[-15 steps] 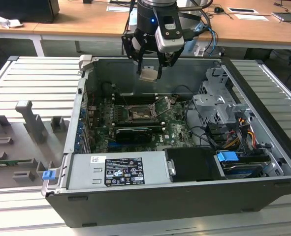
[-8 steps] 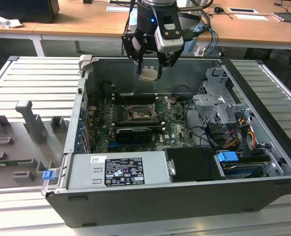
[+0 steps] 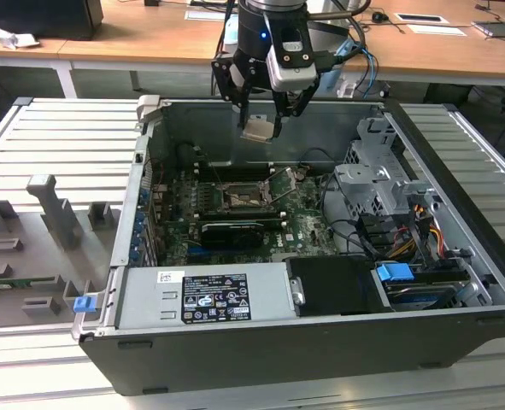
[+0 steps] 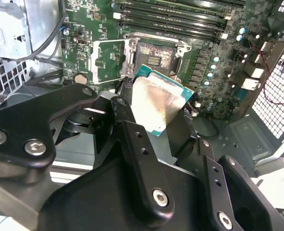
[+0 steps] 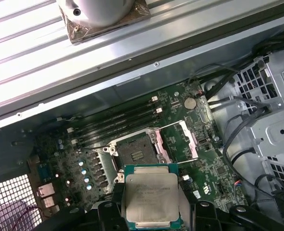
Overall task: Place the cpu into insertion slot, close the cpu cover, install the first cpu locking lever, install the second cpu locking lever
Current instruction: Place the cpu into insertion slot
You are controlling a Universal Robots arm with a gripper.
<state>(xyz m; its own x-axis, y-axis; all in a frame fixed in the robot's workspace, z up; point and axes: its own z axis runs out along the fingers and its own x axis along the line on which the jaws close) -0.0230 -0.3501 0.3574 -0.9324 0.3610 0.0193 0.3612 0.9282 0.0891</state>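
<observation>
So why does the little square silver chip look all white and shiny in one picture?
Second wrist view: light glares off the small square silver-grey metal chip, bleaching its top. First wrist view: same chip evenly lit, while the ribbed grey metal tabletop burns out white.

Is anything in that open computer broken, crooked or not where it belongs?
Nothing looks broken or spilled. Only the cpu is not seated: the jaws hold it in the air over the board, and it looks tilted in the exterior view. The slot is empty, and its cover is swung open beside it.
</observation>
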